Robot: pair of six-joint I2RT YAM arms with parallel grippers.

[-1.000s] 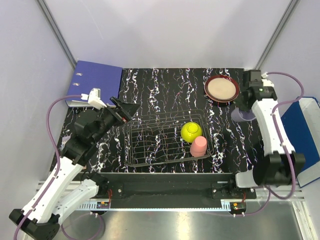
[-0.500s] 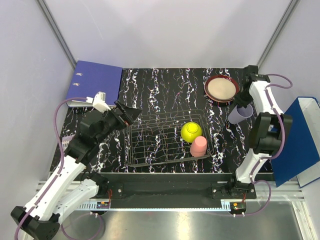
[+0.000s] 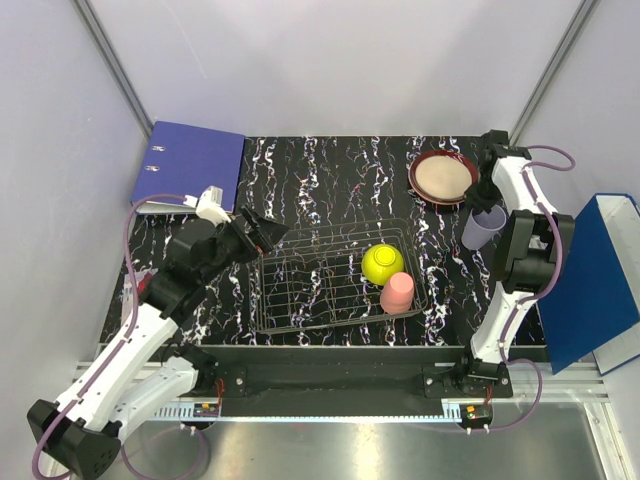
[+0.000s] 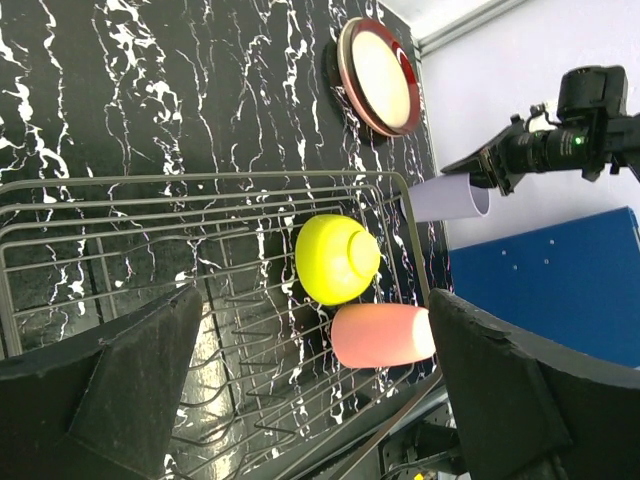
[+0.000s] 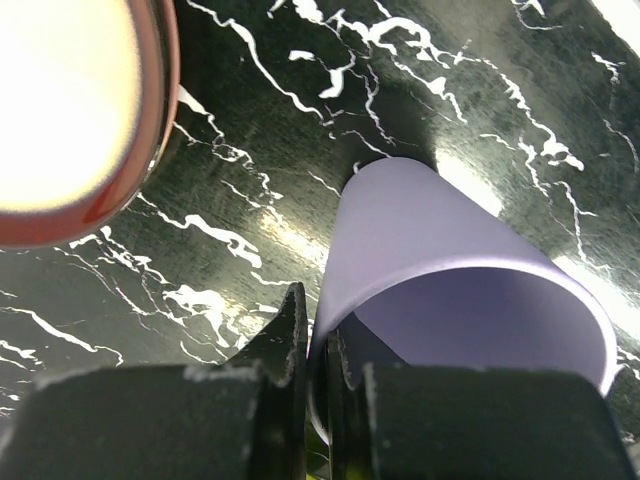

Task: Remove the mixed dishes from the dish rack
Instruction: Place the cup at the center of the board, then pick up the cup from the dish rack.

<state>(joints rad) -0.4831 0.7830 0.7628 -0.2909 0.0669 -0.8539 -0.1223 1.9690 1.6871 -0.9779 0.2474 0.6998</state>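
Note:
The wire dish rack (image 3: 300, 262) sits mid-table; its grid also shows in the left wrist view (image 4: 180, 215). In its right part lie a yellow-green bowl (image 3: 382, 263) (image 4: 336, 258) and a pink cup (image 3: 397, 293) (image 4: 384, 335). My left gripper (image 3: 262, 235) (image 4: 310, 390) is open and empty over the rack's left end. My right gripper (image 3: 483, 212) (image 5: 320, 375) is shut on the rim of the lavender cup (image 3: 480, 228) (image 5: 440, 250), over the table right of the rack. The dark-red-rimmed beige plate (image 3: 443, 178) (image 5: 70, 110) lies on the table at the back right.
A blue binder (image 3: 192, 162) lies at the back left corner. A second blue binder (image 3: 598, 285) stands off the table's right edge. Grey walls close in the table at back and sides.
My right gripper has swung the lavender cup from tilted to nearly upright, right of the rack. My left gripper has moved down, over the rack's left end.

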